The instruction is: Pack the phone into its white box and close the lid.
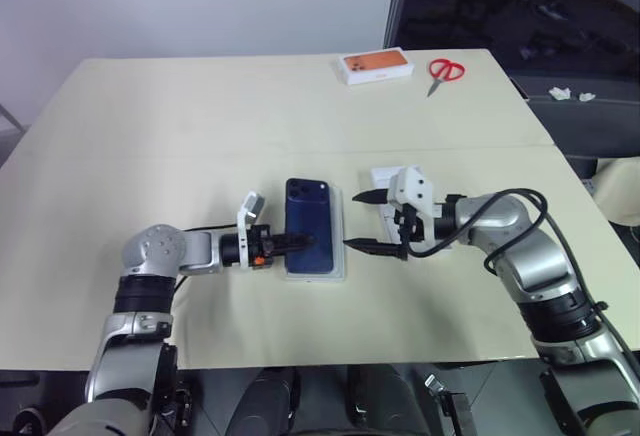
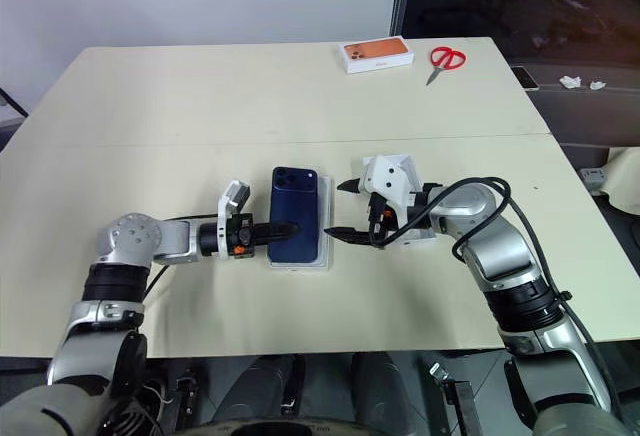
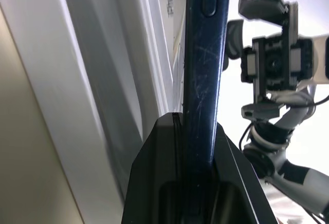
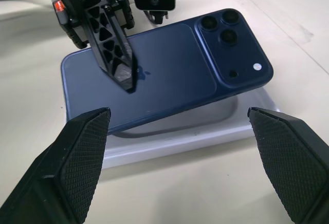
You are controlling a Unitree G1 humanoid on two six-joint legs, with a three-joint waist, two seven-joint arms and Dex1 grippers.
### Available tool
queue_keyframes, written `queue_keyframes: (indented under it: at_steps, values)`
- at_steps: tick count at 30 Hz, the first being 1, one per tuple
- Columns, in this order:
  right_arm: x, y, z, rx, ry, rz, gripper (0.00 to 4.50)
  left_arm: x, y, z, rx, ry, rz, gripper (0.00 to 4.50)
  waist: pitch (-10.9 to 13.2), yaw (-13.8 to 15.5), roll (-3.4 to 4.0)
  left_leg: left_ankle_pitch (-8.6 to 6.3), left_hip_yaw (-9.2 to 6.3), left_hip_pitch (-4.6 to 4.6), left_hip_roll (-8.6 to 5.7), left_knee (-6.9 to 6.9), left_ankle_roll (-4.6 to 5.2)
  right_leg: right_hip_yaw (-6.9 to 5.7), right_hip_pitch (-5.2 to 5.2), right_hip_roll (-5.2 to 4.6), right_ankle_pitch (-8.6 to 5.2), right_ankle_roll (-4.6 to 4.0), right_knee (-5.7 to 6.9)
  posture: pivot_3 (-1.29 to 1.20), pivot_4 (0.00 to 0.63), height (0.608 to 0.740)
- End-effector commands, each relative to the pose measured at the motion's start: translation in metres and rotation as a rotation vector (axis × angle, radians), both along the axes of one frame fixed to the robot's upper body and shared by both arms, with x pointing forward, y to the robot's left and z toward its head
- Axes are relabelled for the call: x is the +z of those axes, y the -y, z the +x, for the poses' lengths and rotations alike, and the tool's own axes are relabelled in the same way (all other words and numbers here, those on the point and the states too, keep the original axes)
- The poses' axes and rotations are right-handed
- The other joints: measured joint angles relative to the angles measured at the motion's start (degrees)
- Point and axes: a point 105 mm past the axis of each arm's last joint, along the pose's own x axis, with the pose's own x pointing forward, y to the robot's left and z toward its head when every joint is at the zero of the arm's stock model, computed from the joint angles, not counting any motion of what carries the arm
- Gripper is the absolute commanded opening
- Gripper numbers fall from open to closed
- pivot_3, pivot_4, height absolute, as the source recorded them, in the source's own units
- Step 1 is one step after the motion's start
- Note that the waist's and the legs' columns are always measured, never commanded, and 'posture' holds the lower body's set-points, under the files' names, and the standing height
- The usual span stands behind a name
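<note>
Left jaws pinch the glossy navy phone over the white box; right jaws gape wide.

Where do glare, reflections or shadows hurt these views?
Left wrist view: the background behind the right gripper is blown out white. Right wrist view: the glossy phone shades the white box beneath. Eye views: even light, soft shadows on the table.
</note>
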Motion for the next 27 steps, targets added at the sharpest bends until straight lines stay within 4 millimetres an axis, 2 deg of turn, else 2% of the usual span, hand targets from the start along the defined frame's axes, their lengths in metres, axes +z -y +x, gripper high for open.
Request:
queue_keyframes:
  at_steps: [1,3,7,12,15,18,23,27]
  values:
    - [0.010,-0.001,0.000,0.003,0.059,0.005,4.50,0.004,-0.005,0.008,0.025,0.037,0.011,2.13,0.00,-0.02,0.00,-0.01,0.00,0.00,0.00,0.00,0.03,0.00,0.00,0.00,0.00,0.00,0.00,0.00,0.150,0.740]
    - [0.010,-0.002,0.001,0.000,0.063,0.007,4.50,0.004,-0.006,0.009,0.021,0.064,0.032,3.00,-0.01,-0.10,0.01,-0.08,0.00,0.01,0.01,0.00,0.14,-0.01,0.00,0.01,0.00,0.00,0.01,0.00,0.150,0.740]
    - [0.013,-0.005,0.005,-0.002,0.073,0.019,4.50,0.003,-0.015,0.011,0.023,0.097,0.087,3.00,-0.01,-0.29,0.01,-0.07,0.00,0.03,0.03,-0.01,0.12,0.00,0.01,0.02,0.00,0.00,0.02,0.00,0.150,0.740]
    - [0.014,-0.009,0.008,-0.002,0.083,0.029,4.50,0.023,-0.028,0.007,0.000,0.151,0.072,3.00,-0.01,-0.34,0.02,-0.08,0.00,0.04,0.05,-0.03,0.14,0.00,-0.02,0.03,0.00,0.00,0.03,0.00,0.150,0.740]
    - [0.014,-0.010,0.009,0.000,0.087,0.028,4.50,0.028,-0.033,0.001,-0.012,0.181,0.089,3.00,-0.01,-0.22,0.02,-0.08,0.00,0.02,0.03,-0.02,0.14,0.00,-0.02,0.02,0.00,0.00,0.01,0.00,0.150,0.740]
    - [0.015,-0.012,0.010,0.005,0.093,0.035,4.50,0.028,-0.035,0.006,0.034,0.196,0.092,3.00,0.00,-0.01,0.02,-0.08,-0.01,0.00,0.01,-0.02,0.14,0.00,-0.01,0.00,0.00,0.00,0.00,0.00,0.150,0.740]
    - [0.016,-0.016,0.011,0.013,0.104,0.037,4.50,0.027,-0.036,0.007,0.051,0.191,0.087,3.00,0.00,-0.10,0.01,-0.08,-0.01,-0.01,0.00,0.01,0.14,0.00,-0.01,-0.01,0.00,0.00,0.00,0.00,0.150,0.740]
    - [0.016,-0.017,0.013,0.012,0.109,0.039,4.50,0.028,-0.025,0.006,0.027,0.209,0.089,3.00,0.00,-0.13,0.01,-0.07,-0.01,-0.01,0.00,0.00,0.13,0.00,-0.02,0.00,0.00,0.00,0.00,0.00,0.150,0.740]
